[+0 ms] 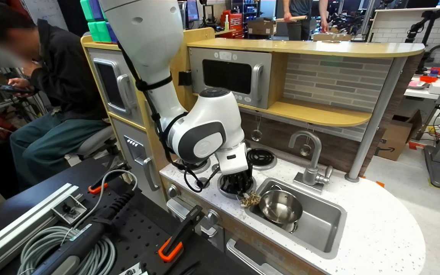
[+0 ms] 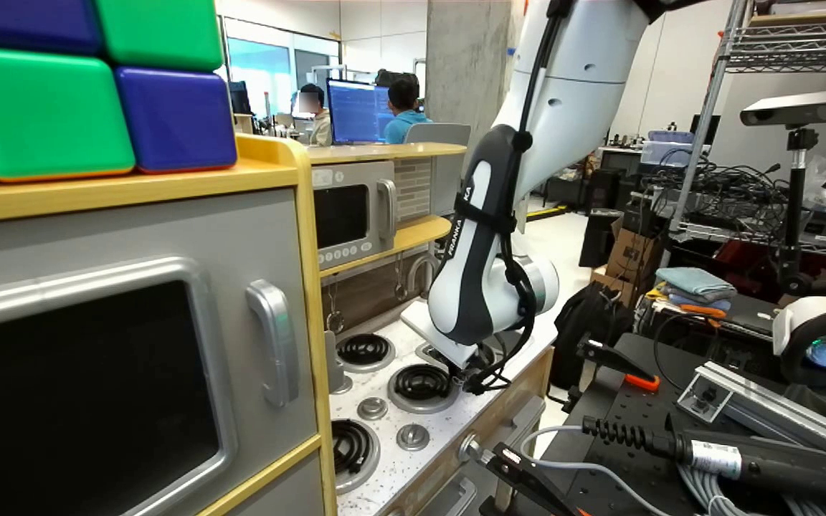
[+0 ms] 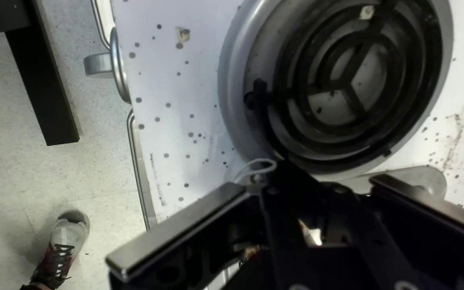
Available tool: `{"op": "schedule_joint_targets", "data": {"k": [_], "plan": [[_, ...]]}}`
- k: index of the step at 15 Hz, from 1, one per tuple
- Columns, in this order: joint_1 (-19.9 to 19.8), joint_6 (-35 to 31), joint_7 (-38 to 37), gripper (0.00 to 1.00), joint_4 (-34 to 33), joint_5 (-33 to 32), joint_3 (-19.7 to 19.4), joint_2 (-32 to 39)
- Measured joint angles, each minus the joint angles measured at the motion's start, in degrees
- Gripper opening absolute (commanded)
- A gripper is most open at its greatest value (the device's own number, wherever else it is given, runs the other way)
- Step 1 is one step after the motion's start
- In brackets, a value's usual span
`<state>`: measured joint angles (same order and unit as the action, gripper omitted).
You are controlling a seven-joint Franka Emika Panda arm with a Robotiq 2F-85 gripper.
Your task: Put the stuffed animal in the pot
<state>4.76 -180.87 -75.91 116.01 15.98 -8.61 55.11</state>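
The stuffed animal is a small tan, dark-spotted plush lump at the left edge of the sink in an exterior view. In the wrist view only a small tan patch shows through the black finger parts. The silver pot stands in the sink, just right of the stuffed animal. My gripper is low over the front burner and tilted, its fingertips at the stuffed animal. It is dark in the wrist view, and I cannot tell how far it is closed. My arm hides the stuffed animal and pot in an exterior view.
The grey sink has a faucet behind it. Several burners and knobs lie on the white counter. A microwave and shelf rise behind. A black table with clamps stands in front.
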Motion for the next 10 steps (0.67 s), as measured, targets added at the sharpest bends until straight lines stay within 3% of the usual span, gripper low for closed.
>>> {"op": "schedule_joint_targets", "data": {"k": [5, 10], "plan": [[-2.7, 0.0, 0.2, 0.01, 0.0, 1.1, 2.1, -1.0], [-11.9, 0.0, 1.7, 0.01, 1.2, 3.8, 7.3, -6.2]]}}
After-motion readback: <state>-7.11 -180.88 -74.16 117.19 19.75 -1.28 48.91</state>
